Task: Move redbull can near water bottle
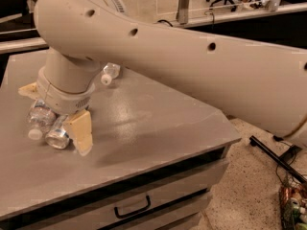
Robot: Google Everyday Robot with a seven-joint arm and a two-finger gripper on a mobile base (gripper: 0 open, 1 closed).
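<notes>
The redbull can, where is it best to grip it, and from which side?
Grip the can across its round body, mid-length, coming from above. It lies on its side, silver top toward the camera, close beside the water bottle. The gripper hangs open over both.

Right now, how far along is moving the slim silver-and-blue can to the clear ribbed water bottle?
Done: the slim silver-and-blue redbull can lies on its side right beside the clear ribbed water bottle on the grey table. In hand: nothing looks gripped; the gripper hangs low over both, fingers spread either side. Left: probably just lifting the gripper clear.
</notes>
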